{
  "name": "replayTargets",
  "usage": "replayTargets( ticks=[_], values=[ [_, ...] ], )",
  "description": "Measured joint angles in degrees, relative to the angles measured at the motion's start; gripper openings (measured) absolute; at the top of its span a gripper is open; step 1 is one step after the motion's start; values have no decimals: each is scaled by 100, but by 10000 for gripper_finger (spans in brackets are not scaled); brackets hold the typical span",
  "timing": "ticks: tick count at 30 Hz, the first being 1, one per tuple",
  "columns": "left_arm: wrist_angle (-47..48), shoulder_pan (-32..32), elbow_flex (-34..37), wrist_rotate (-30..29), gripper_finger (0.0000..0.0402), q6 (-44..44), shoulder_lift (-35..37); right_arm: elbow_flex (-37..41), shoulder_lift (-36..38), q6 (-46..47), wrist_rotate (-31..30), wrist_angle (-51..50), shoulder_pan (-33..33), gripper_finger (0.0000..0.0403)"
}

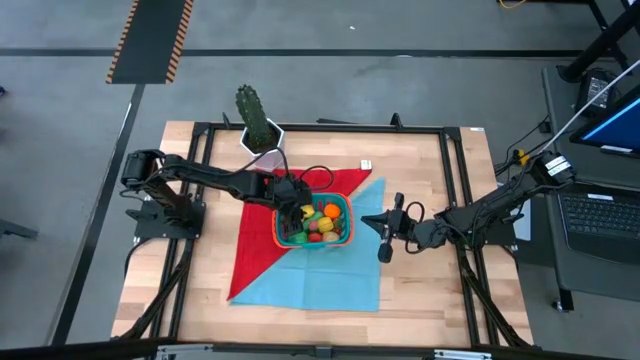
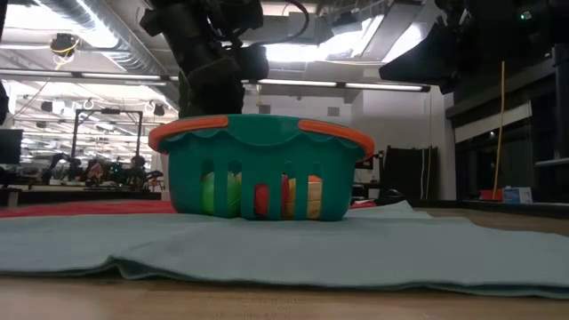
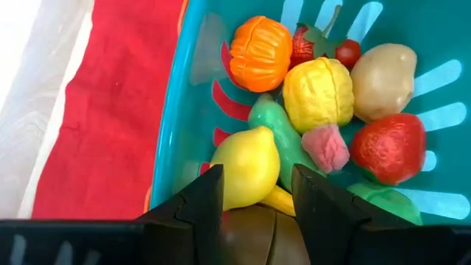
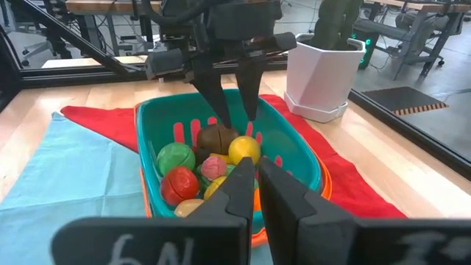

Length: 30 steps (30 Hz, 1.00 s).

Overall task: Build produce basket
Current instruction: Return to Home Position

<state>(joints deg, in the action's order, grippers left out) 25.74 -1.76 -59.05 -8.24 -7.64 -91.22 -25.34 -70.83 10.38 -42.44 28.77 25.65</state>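
Wooden table [image 1: 420, 290] carries a red cloth [image 1: 255, 250] and a light blue cloth [image 1: 330, 285], and the basket [image 1: 350, 222] sits on them near the table's middle. The produce [image 1: 318, 222] is piled inside it. The left gripper [image 3: 257, 178] reaches in from 9 o'clock and hangs over the basket's 9 o'clock end, fingers spread and pinching nothing, just above a brown piece [image 4: 215, 137] and a lemon [image 3: 246, 165]. The right gripper [image 4: 255, 177] waits at 3 o'clock of the basket, apart from it, fingers pressed nearly together. A white cactus pot [image 1: 262, 138] stands at 11 o'clock.
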Motion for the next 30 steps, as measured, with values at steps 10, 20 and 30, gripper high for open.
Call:
replayTargets(
  ticks=[10, 20, 30],
  values=[
    [-480, 744, 4, 21, 152, 370, 594, 0, 142, -40, 9, 9, 25, 26],
    [-1508, 2234, 948, -695, 138, 190, 2175, 5, 1298, -271, 354, -704, 477, 26],
    [-3690, 3635, 3449, -1482, 122, 344, 4372, 632, 3074, -524, 353, -1000, 1002, 26]
  ],
)
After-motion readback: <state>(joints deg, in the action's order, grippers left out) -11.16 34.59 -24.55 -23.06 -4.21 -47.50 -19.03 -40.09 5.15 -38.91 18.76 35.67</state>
